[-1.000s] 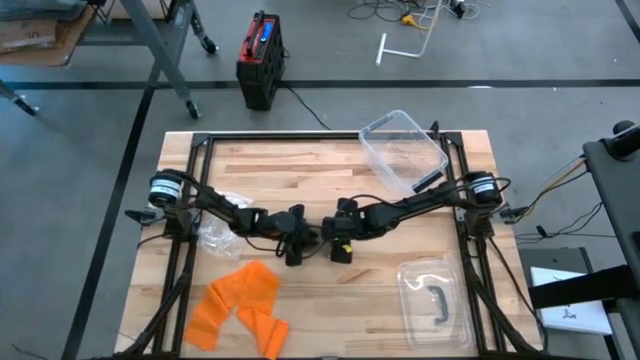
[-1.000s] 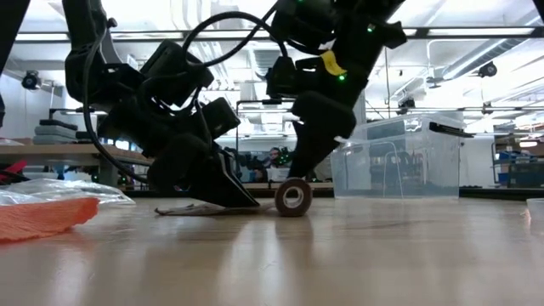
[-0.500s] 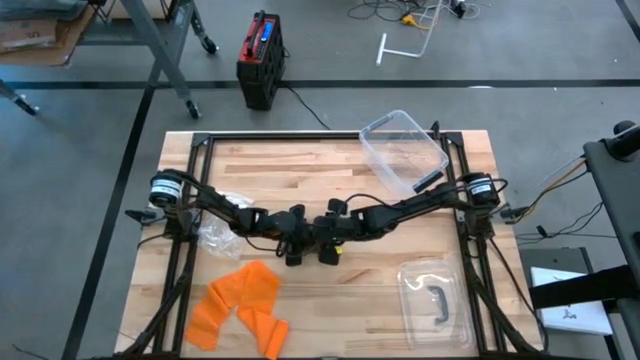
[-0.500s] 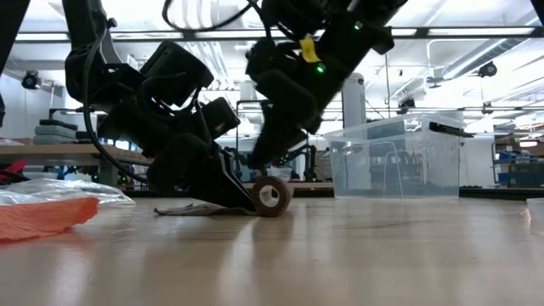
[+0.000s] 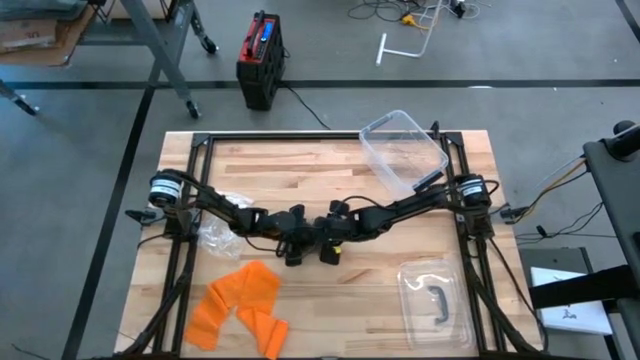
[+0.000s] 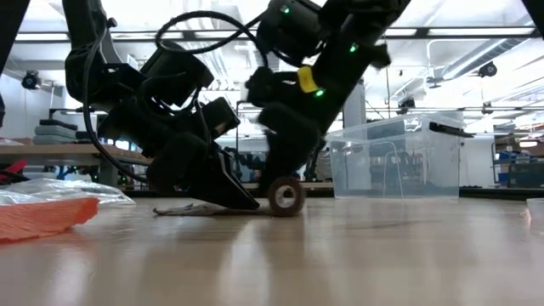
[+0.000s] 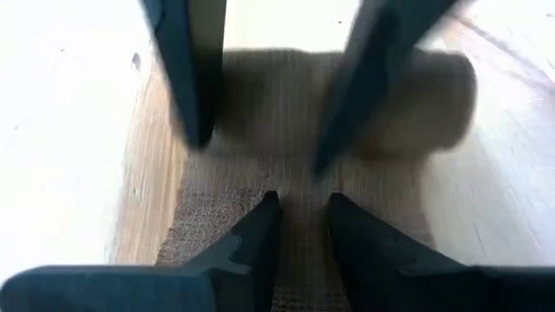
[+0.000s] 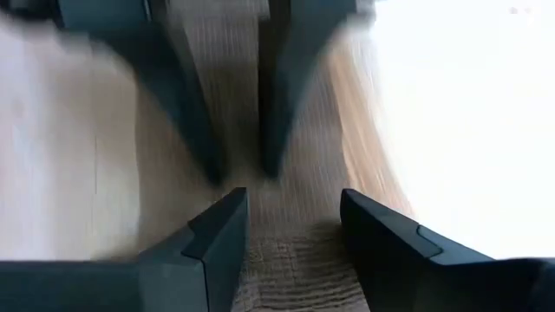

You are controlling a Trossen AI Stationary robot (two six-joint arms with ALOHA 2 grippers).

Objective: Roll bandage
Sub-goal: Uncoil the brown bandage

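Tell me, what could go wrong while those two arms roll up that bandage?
1. The left hand presses only on the bandage's flat tail; if the tail slips, the winding may go slack.
2. The roll lies on its curved side on the table under the right hand; pushed off-line, it could wind crooked.
3. Both hands work very close together, so their fingers could bump.
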